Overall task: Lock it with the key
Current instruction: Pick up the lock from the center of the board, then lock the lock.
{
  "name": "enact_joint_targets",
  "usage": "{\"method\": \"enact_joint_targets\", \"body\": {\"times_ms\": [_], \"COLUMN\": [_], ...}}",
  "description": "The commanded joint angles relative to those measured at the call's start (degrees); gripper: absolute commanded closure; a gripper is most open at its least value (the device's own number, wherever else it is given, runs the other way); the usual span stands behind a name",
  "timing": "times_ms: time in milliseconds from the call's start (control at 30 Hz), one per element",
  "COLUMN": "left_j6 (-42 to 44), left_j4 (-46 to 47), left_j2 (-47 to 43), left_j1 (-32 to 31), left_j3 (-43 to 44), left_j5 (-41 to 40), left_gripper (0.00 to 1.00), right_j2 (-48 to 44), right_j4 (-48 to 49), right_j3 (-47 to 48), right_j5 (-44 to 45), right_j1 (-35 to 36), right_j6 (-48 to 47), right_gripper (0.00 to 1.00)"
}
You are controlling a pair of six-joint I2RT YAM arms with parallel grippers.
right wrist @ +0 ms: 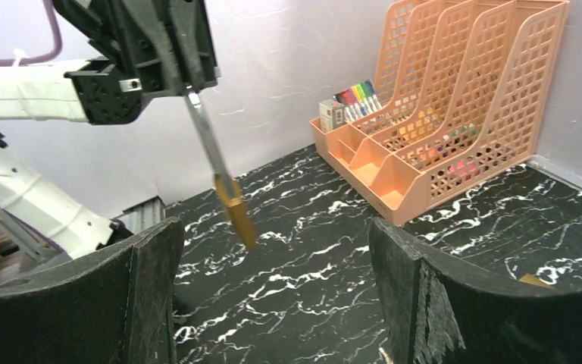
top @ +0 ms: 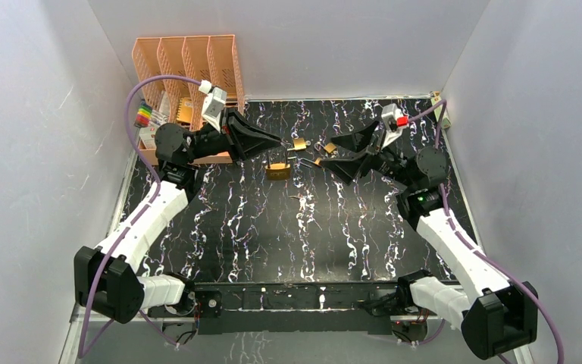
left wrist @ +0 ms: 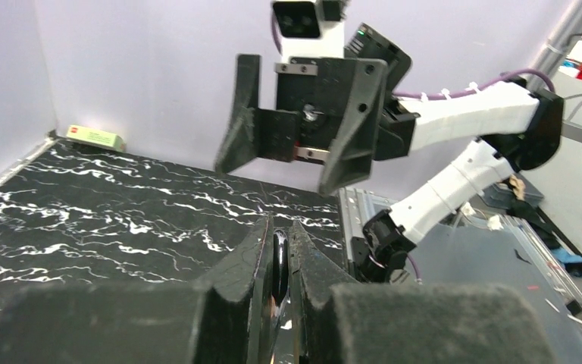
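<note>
My left gripper (top: 280,142) is shut on the steel shackle of a brass padlock (top: 277,168), which hangs below it above the table. In the left wrist view the shackle (left wrist: 279,265) sits pinched between the closed jaws. In the right wrist view the padlock (right wrist: 233,206) hangs tilted from the left gripper, shackle up. My right gripper (top: 332,154) is open and empty, facing the padlock from the right, jaws wide apart (right wrist: 273,227); it also shows in the left wrist view (left wrist: 303,129). A second brass padlock (top: 299,143) and small keys (top: 318,161) lie between the grippers.
An orange file organizer (top: 189,61) stands at the back left with coloured markers (top: 144,114) beside it; it also shows in the right wrist view (right wrist: 455,98). A green box (left wrist: 95,136) lies by the wall. The table top is black marble-patterned (top: 288,235).
</note>
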Motion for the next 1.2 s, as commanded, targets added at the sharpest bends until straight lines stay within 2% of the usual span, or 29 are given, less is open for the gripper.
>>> {"method": "enact_joint_targets", "body": {"times_ms": [0,133,267,367,433,500,567,733,1000,1167], "left_j6": [3.27,4.54,5.4,5.35,5.38,5.56,5.4,4.68,3.74,4.1], "left_j4": [0.19,-0.45,-0.45,-0.51,-0.73,-1.11,-1.28,-1.24,-1.13,-1.15], "left_j2": [-2.47,-1.49,-0.81,-0.11,0.14,0.28,0.37,0.46,-0.36,-0.6], "left_j1": [0.36,0.4,0.33,0.4,0.33,0.39,0.41,0.38,0.41,0.37], "left_j3": [0.8,-0.5,-0.37,0.61,1.28,1.91,2.52,3.95,5.12,5.01], "left_j5": [-5.51,-6.56,-7.45,-7.23,-7.21,-7.12,-7.07,-6.53,-5.8,-5.47], "left_gripper": [1.0,1.0,1.0,1.0,1.0,1.0,1.0,1.0,1.0,1.0], "right_j2": [-3.52,-3.19,-2.94,-1.48,1.2,4.53,7.43,14.47,24.81,29.03], "right_j4": [6.97,6.5,10.24,19.27,27.26,35.93,38.74,41.5,48.73,47.41], "right_j3": [-2.22,-4.51,-9.82,-15.23,-17.59,-18.82,-18.47,-14.12,-6.66,0.31], "right_j5": [-0.1,0.9,8.4,14.94,15.62,14.53,13.59,8.7,1.43,-5.52], "right_j1": [-0.3,0.64,6.72,12.07,13.44,13.79,13.85,13.8,13.7,14.43], "right_j6": [3.81,5.71,3.15,-0.83,-2.54,-4.32,-6.1,-9.08,-5.7,-2.69], "right_gripper": [0.01,0.01,0.01,0.01,0.01,0.01,0.01,0.01,0.02,0.12]}}
